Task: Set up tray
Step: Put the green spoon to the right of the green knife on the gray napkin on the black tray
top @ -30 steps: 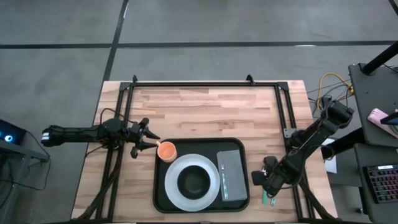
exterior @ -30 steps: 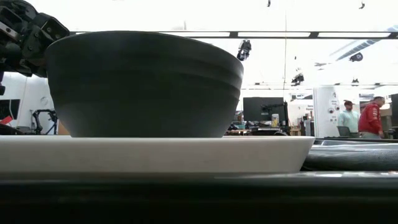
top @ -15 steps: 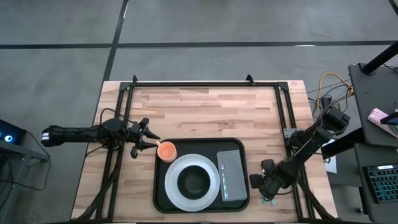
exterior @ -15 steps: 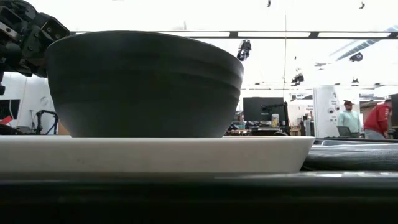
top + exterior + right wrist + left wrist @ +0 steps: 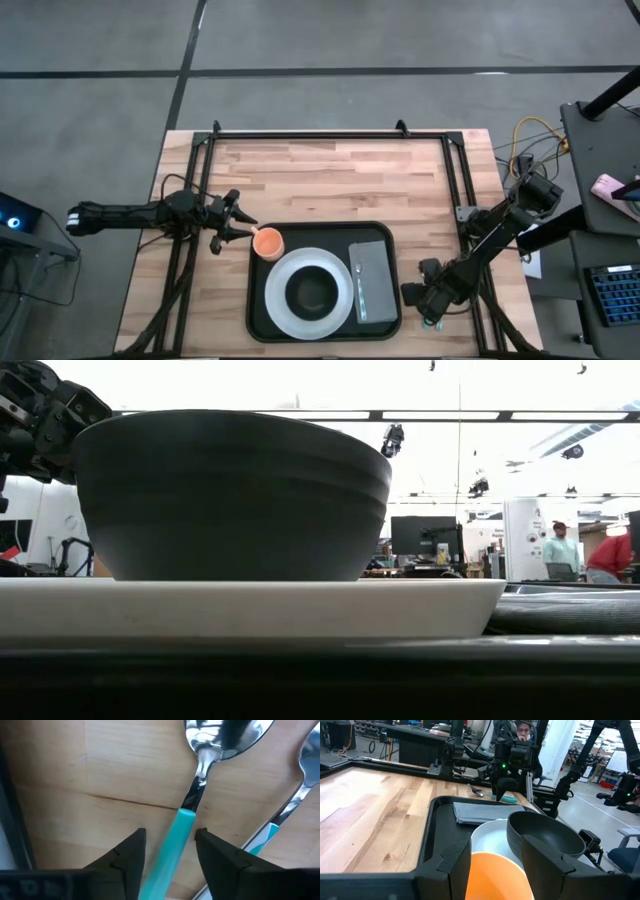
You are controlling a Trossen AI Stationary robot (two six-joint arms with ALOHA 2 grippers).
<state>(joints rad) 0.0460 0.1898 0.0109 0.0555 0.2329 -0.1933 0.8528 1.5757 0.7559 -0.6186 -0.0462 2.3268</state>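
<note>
- High view: the tray (image 5: 258, 300) lies at the table's near edge, carrying a white plate (image 5: 280, 308), a dark bowl (image 5: 312, 291), a grey napkin (image 5: 377, 275) and an orange cup (image 5: 268, 242).
- Left gripper (image 5: 243, 229) is part-open beside the orange cup at the tray's far-left corner.
- Right gripper (image 5: 430, 318) is lowered right of the tray, fingers part-open astride a teal-handled spoon (image 5: 184, 824), not visibly clamped; a second utensil (image 5: 295, 802) lies beside it.
</note>
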